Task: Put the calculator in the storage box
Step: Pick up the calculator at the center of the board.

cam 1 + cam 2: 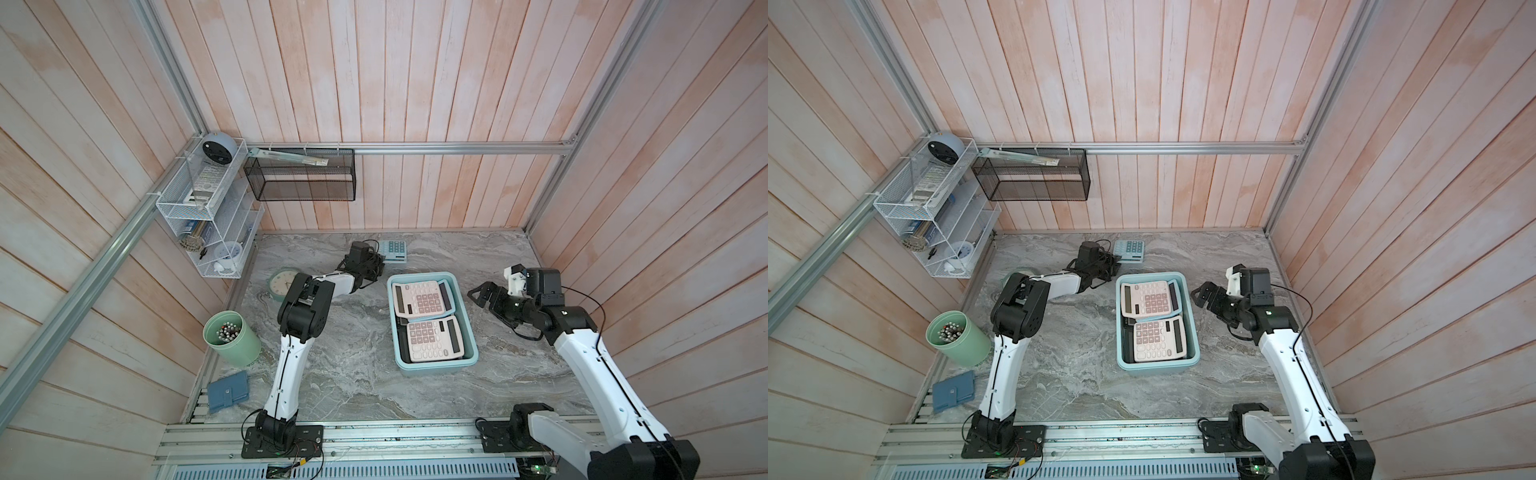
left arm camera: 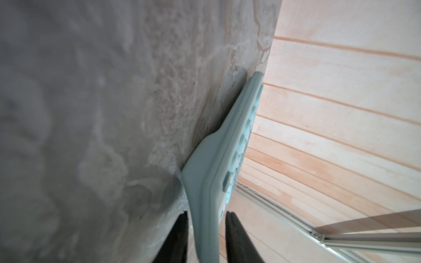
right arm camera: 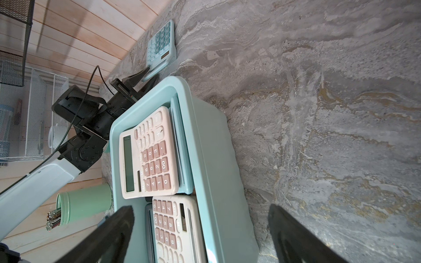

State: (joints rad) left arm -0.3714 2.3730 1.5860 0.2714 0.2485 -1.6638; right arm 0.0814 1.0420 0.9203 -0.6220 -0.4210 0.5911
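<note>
A teal calculator [image 1: 392,251] lies on the marble table [image 1: 353,353] at its 12 o'clock edge by the back wall, outside the pale teal storage box [image 1: 437,368] and at about 11 o'clock from it. The left gripper [image 1: 381,261] is at the calculator's thick end with its fingers [image 2: 180,236] close on either side, but I cannot tell whether they pinch it. The right gripper [image 1: 478,297] hangs at the box's 3 o'clock, spread wide and empty, and two pink calculators [image 1: 419,299] lie inside the box.
</note>
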